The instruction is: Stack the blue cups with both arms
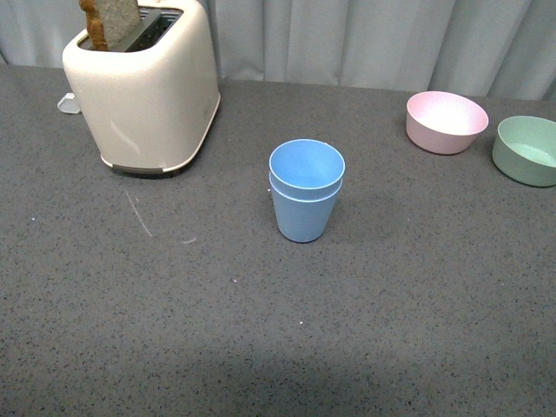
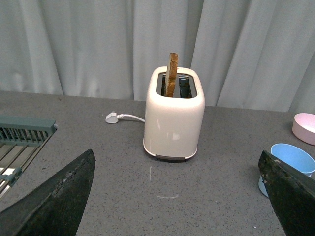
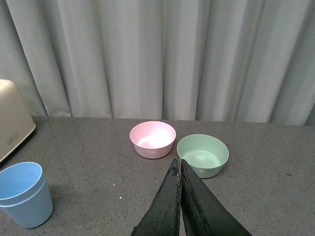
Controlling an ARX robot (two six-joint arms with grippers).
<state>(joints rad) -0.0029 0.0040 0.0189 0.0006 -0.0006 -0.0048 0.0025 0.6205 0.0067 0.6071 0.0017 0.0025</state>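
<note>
The two blue cups stand nested, one inside the other, upright in the middle of the table. Neither arm shows in the front view. The stack also shows in the left wrist view, partly behind one finger, and in the right wrist view. My left gripper is open and empty, its fingers wide apart above the table, facing the toaster. My right gripper is shut and empty, held above the table in front of the two bowls, well apart from the cups.
A cream toaster with a slice of toast stands at the back left, its plug behind it. A pink bowl and a green bowl sit at the back right. A grey rack lies to one side in the left wrist view.
</note>
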